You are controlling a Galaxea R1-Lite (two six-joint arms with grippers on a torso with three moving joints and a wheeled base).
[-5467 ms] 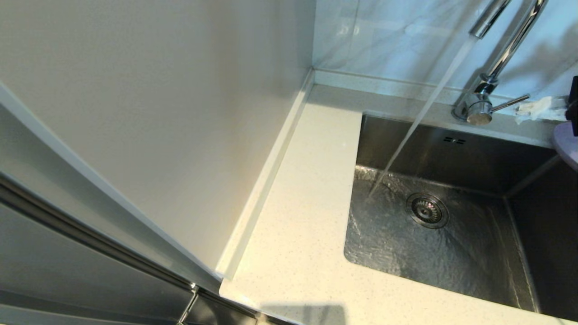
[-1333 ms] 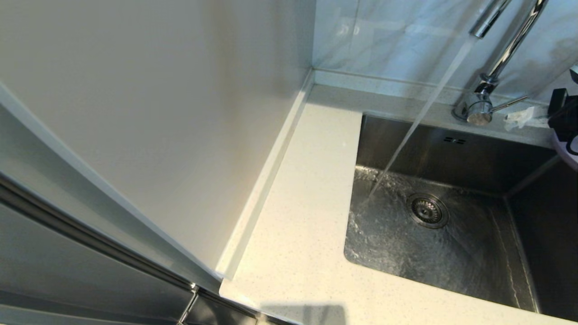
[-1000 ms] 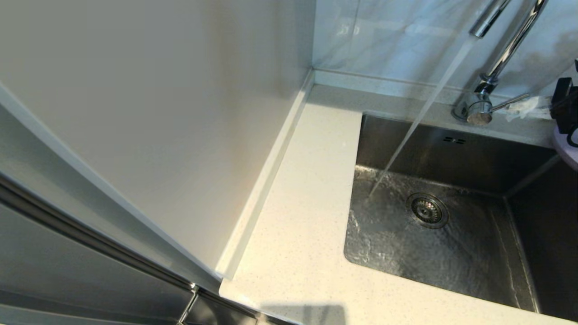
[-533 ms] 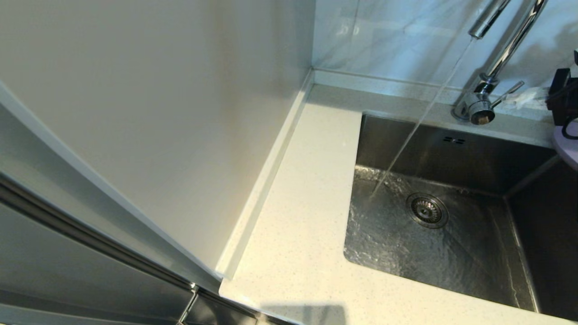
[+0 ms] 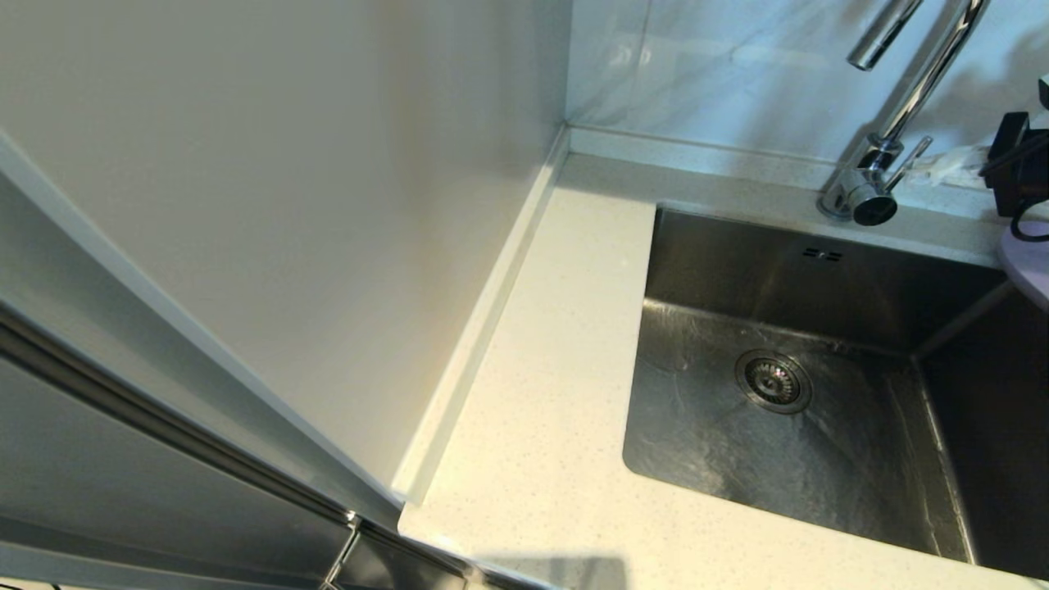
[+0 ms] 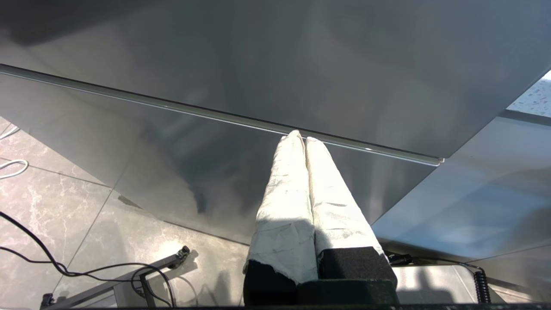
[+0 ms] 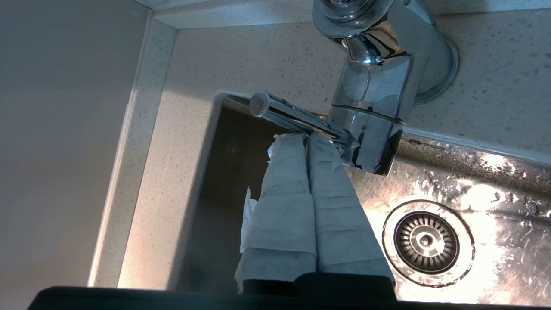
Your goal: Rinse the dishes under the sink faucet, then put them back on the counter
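Water has stopped running from the faucet into the sink; right gripper, pressed together, touches its raised lever, left gripper likewise closed.

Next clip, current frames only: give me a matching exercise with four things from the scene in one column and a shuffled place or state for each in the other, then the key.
Things:
1. faucet
2. right gripper
3. left gripper
4. lilac plate

Places or states:
A. shut, tips against the faucet's side lever
B. just a sliver showing at the right edge of the head view, by the sink
C. no water coming from the spout
D. shut, parked away from the sink in front of a grey panel

Pairs: 1-C, 2-A, 3-D, 4-B
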